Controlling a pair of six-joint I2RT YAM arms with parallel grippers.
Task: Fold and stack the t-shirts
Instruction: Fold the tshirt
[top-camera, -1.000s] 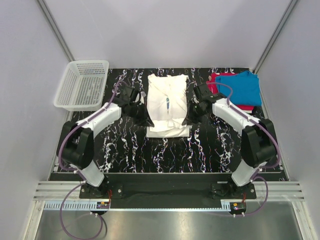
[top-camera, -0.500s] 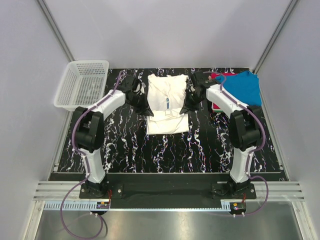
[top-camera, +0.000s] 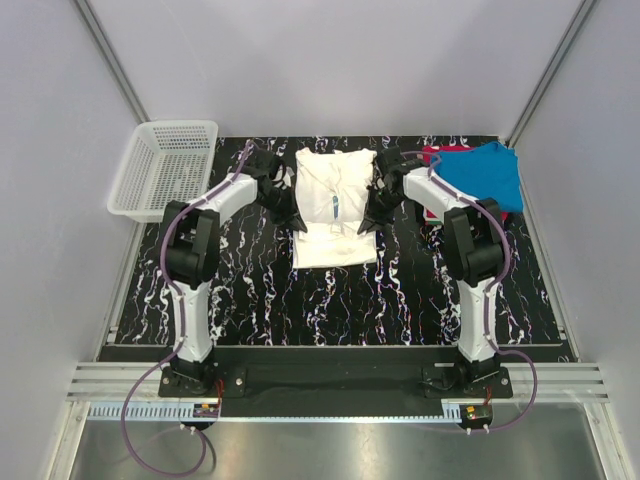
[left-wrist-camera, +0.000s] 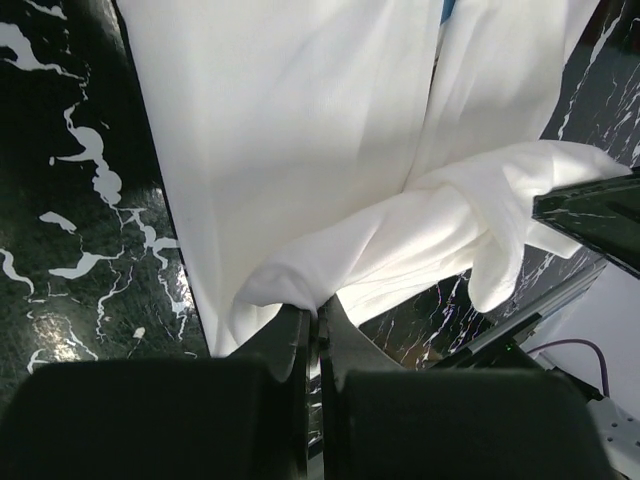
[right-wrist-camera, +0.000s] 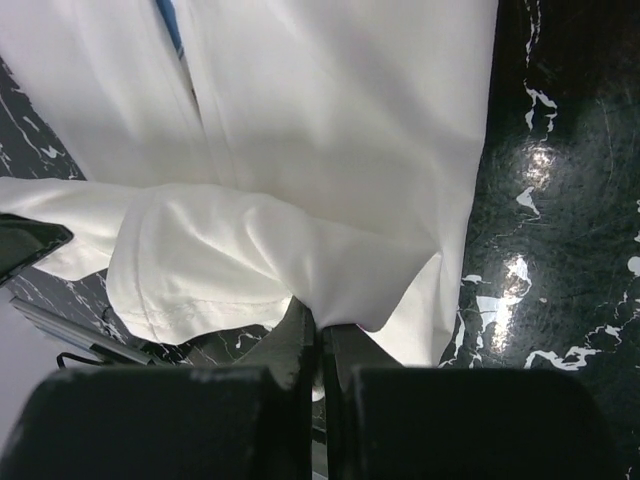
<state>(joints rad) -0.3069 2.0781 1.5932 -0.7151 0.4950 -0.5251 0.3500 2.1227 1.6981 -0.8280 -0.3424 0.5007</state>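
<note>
Black marbled table (top-camera: 250, 290) holds the white tee (top-camera: 335, 210) part-folded, its near hem lifted, a corner pinched tight just ahead of each of the left gripper (left-wrist-camera: 313, 318) and right gripper (right-wrist-camera: 320, 322), while the blue tee (top-camera: 490, 175) and red tee (top-camera: 432, 153), stacked beyond the right gripper, seem already folded

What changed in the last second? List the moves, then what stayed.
Both arms stretched away from their bases. The left gripper and right gripper, each shut on a fold of the white t-shirt, carried it toward the collar end. No grip was taken or released. The blue t-shirt, red t-shirt and basket stayed put.
</note>
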